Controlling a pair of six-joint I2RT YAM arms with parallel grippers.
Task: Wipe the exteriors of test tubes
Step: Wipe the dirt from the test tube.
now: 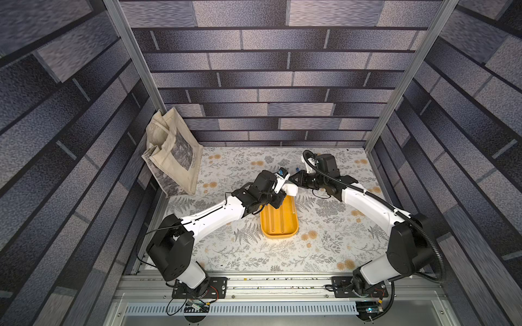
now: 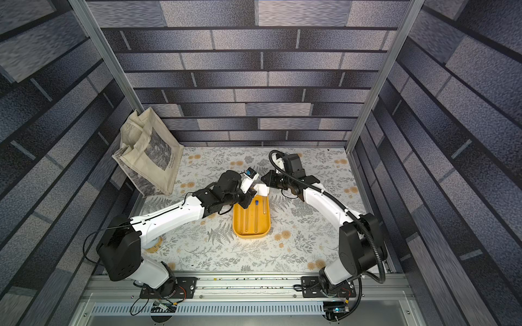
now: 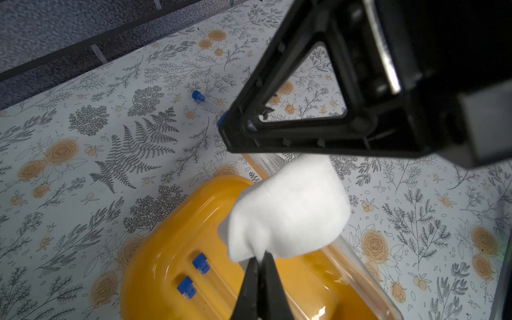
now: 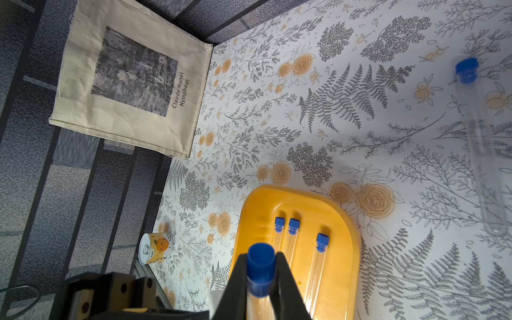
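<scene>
My right gripper is shut on the blue cap of a clear test tube, held above the far end of the yellow tray. My left gripper is shut on a folded white cloth, which drapes over the middle of that held tube. In both top views the two grippers meet there, left and right, with the cloth between them. Three capped test tubes lie in the tray's grooves. Another test tube lies loose on the table beyond the tray.
A beige tote bag leans in the far left corner. A small orange-printed can stands by the left wall, near the left arm. The floral table is walled on three sides, with a metal rail at the front.
</scene>
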